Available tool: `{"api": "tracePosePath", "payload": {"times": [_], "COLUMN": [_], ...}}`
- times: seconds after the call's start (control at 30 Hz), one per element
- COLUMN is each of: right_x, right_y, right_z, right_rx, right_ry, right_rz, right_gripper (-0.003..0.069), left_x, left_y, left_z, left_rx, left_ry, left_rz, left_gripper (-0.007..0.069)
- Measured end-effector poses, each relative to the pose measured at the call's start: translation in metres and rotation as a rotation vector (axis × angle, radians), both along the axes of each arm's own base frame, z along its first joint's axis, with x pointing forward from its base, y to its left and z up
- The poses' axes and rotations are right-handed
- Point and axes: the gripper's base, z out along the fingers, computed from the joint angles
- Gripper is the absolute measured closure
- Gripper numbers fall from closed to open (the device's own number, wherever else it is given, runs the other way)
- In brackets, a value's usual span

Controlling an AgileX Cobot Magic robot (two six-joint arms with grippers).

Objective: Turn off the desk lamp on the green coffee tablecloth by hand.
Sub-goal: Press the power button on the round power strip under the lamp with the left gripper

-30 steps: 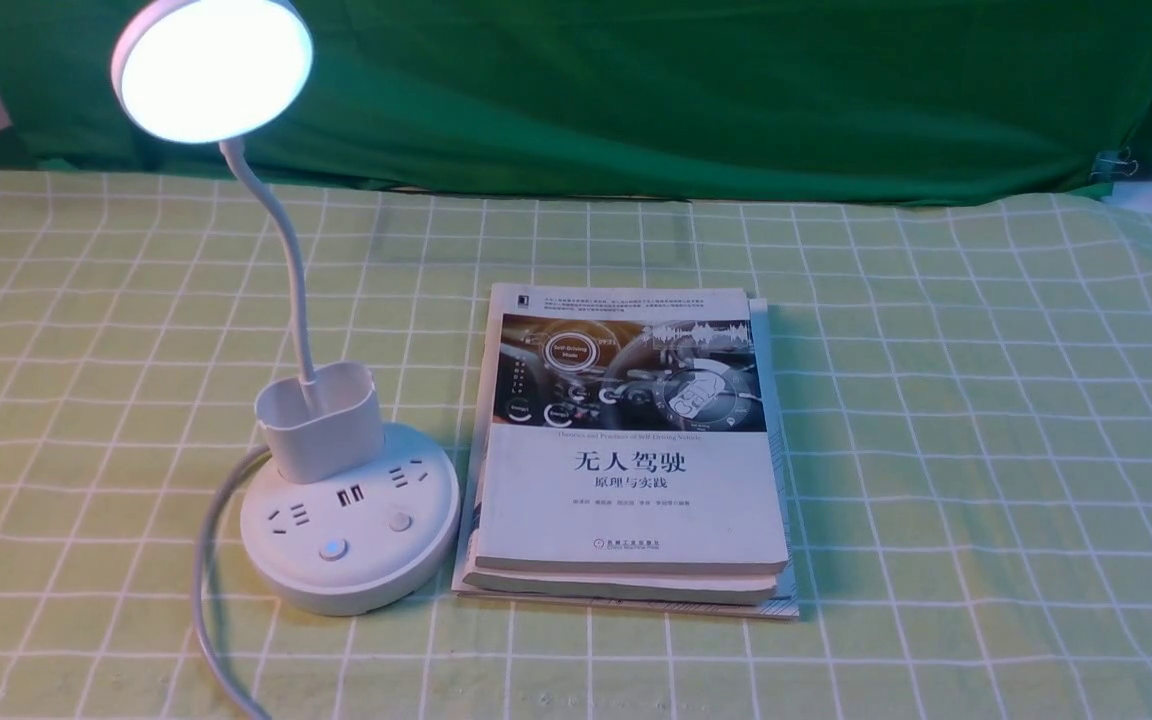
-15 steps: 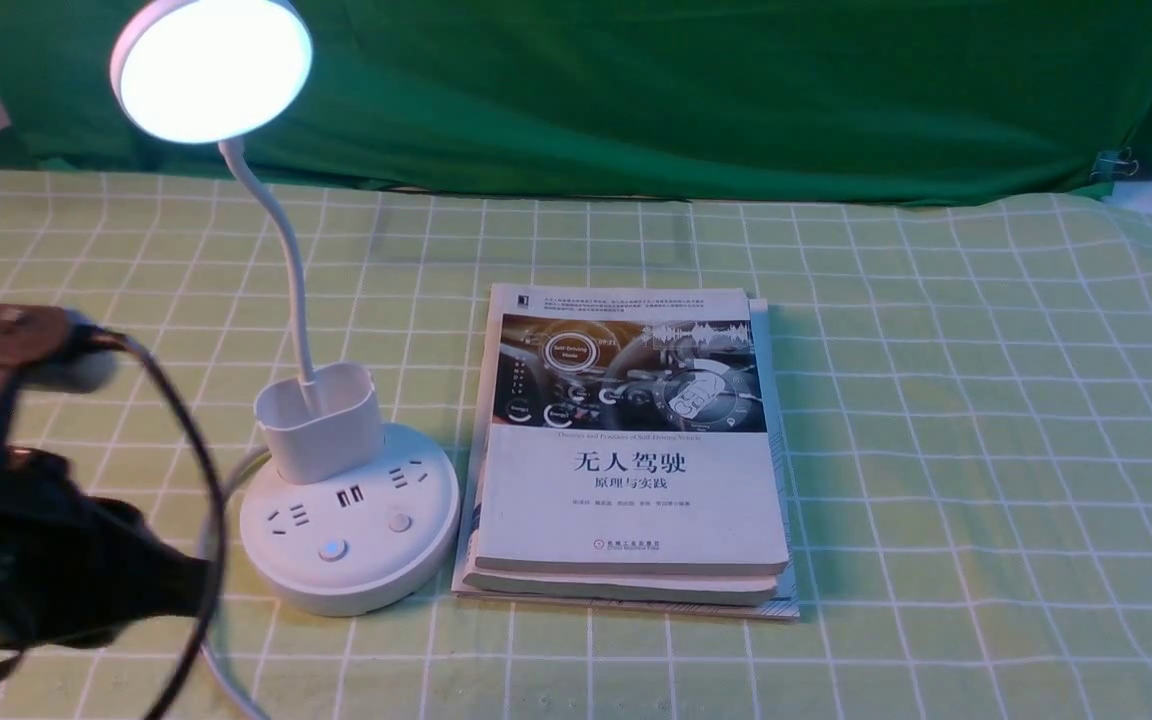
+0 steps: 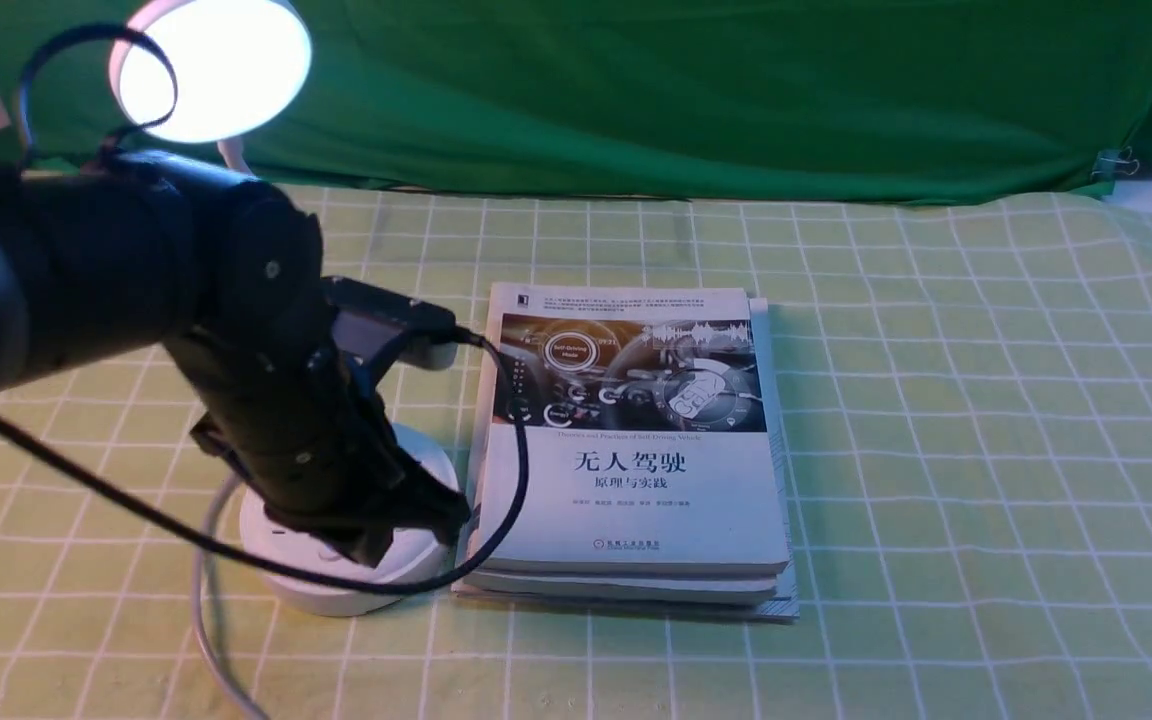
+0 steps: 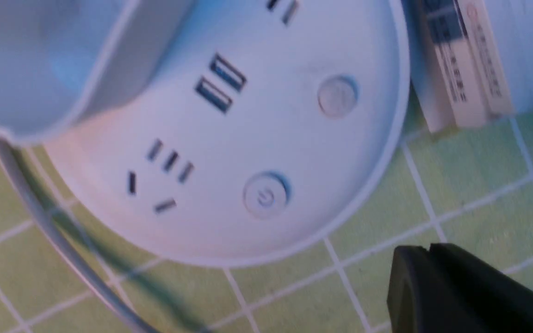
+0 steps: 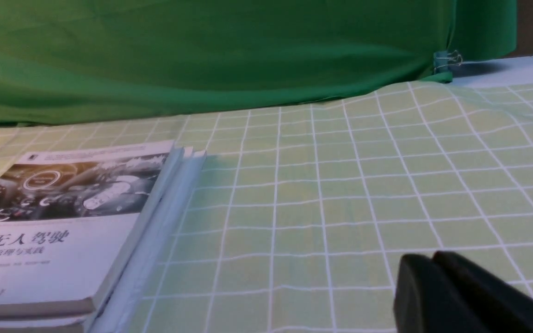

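The desk lamp stands at the left on the green coffee tablecloth (image 3: 936, 450). Its disc head (image 3: 211, 70) glows bright. My left arm, the hand, hangs over the lamp's round base (image 3: 336, 592) and hides the neck, cup holder and buttons in the front view. My left gripper (image 3: 436, 515) is shut and empty, its tip just above the base's right side. In the left wrist view the gripper (image 4: 428, 249) is over the cloth, off the base (image 4: 257, 138), apart from the lit power button (image 4: 265, 198) and the second button (image 4: 337, 96). My right gripper (image 5: 433, 259) is shut and empty above the cloth.
A stack of books (image 3: 636, 450) lies right beside the lamp base; it also shows in the right wrist view (image 5: 63, 231). The lamp's white cord (image 3: 206, 620) runs to the front edge. A dark green backdrop (image 3: 686, 100) hangs at the back.
My left arm has swung in from the left edge and now sits over the lamp base, covering the cup holder and buttons. The lamp head stays lit.
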Motion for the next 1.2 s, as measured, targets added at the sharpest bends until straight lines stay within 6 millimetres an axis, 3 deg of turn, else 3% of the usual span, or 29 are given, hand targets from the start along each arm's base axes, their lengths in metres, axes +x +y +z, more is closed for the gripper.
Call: {"api": "tracePosePath", "payload": {"times": [0.27,0.73,1.03,1.2], "right_x": [0.000,0.000,0.000,0.000], "right_y": [0.000,0.000,0.000,0.000], "right_z": [0.000,0.000,0.000,0.000], "right_rx": [0.000,-0.001,-0.001,-0.001], "right_ry": [0.000,0.001,0.001,0.001], "right_rz": [0.000,0.000,0.000,0.000], "right_gripper": [0.0629,0.0629,0.0629,0.0629], "left_x": [0.038,0.055,0.055,0.051], "left_y": [-0.014,-0.015,-0.014,-0.012], "left_z": [-0.014,-0.040,-0.036,-0.014], "left_rx": [0.049,0.077,0.076,0.059], "left_ry": [0.024,0.055,0.040,-0.014], "left_rz": [0.001,0.026,0.034,0.044], "left_gripper": [0.0618,0.0617,0.0617,0.0617]}}
